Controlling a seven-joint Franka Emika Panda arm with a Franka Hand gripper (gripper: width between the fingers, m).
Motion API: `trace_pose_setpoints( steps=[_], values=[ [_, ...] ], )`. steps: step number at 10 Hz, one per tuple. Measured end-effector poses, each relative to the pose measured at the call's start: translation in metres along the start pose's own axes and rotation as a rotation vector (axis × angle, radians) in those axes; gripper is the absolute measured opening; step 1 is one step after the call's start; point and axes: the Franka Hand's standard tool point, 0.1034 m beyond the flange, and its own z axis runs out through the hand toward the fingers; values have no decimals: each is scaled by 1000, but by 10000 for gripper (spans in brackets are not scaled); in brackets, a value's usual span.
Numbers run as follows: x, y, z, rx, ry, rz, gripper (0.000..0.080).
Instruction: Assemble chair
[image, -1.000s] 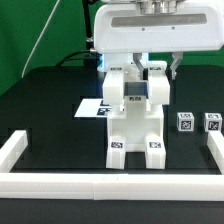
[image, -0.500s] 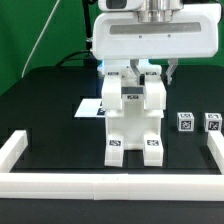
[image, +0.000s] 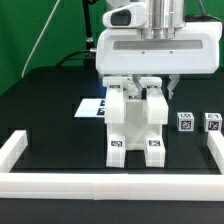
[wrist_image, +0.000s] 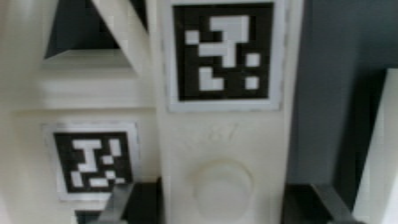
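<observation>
Exterior view: The white robot arm (image: 160, 45) hung over the middle of the black table (image: 45, 95), its gripper (image: 155, 86) lowered onto the top of the chair (image: 135, 125). The chair, a blocky white assembly of several pieces, stood upright at the centre of the table, with 2 small black-and-white tags facing the camera on its lower front. The gripper's broad white body hung just above the chair's uppermost part. Behind the chair, toward the exterior view's left, the marker board (image: 90, 108) lay flat on the table. Toward the exterior view's right, 2 small tagged white cubes (image: 183, 122) (image: 212, 122) sat side by side, apart from the chair. Long low white border bars (image: 100, 183) edged the table at the front and both sides.

Wrist view: An upright white piece of the chair (wrist_image: 214, 150) filled the frame, bearing a large tag (wrist_image: 222, 50). A second, lower tag (wrist_image: 93, 160) showed on a neighbouring white piece beside it. The dark fingers (wrist_image: 111, 205) of the gripper (wrist_image: 210, 200) sat against the 2 sides of the upright piece, the jaws clamped on it.
</observation>
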Motion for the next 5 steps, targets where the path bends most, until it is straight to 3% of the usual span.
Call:
trace_pose_setpoints(
  steps=[5],
  values=[
    [7, 6, 0, -5, 26, -7, 285]
  ],
)
